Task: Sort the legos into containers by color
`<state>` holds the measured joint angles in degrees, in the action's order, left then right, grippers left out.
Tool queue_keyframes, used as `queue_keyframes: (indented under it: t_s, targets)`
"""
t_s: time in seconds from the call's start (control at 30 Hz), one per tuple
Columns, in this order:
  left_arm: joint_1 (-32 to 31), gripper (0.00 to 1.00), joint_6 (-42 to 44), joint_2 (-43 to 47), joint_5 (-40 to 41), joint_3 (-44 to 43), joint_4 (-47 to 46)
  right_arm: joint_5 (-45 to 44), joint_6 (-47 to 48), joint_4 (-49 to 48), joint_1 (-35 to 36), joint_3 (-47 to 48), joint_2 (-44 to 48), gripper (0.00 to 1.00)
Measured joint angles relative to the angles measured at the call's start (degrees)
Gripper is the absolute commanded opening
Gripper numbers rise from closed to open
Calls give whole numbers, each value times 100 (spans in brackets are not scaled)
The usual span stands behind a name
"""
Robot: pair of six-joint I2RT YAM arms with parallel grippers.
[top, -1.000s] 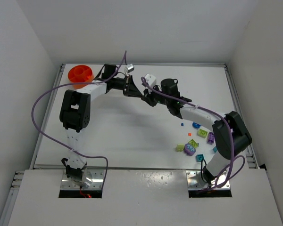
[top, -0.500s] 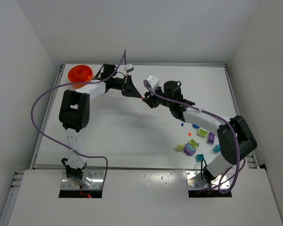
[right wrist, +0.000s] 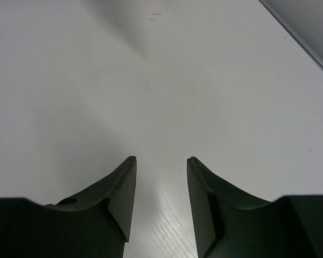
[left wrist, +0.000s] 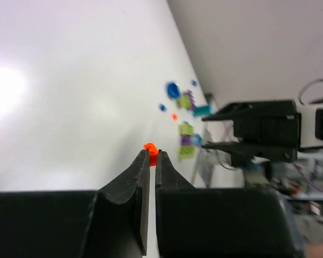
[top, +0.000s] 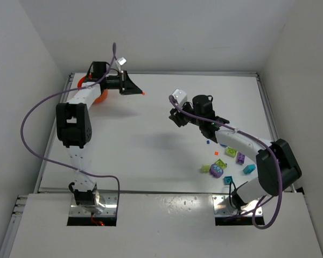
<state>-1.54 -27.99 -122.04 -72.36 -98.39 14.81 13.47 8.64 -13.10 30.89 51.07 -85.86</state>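
Tiny orange lego bit [left wrist: 149, 147] is pinched at the very tips of the left gripper [left wrist: 152, 156], jaws nearly together on it, above the table [top: 151, 140]. Orange bowl [top: 82, 81] lies behind those jaws at the far-left corner (mostly hidden by the left arm), so the drop likely needs a pull-back leftward. Right gripper [right wrist: 160, 159] is part open and empty, well apart, on the side of the loose legos [top: 226, 161].

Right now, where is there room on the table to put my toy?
The wide bare middle, between the orange bowl and the legos, is free. So is the far right corner. Near the legos it's crowded.
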Motion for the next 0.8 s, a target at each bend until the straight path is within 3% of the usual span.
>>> queue_keyframes:
  t_s: [0.27,0.8]
  targets:
    - [699,0,872,0,1473,-1445,741,15,35,184,-13,-4,-2,43]
    - [1401,0,1384,-481,3709,-1987,1502,52,72,334,-17,201,-323,43]
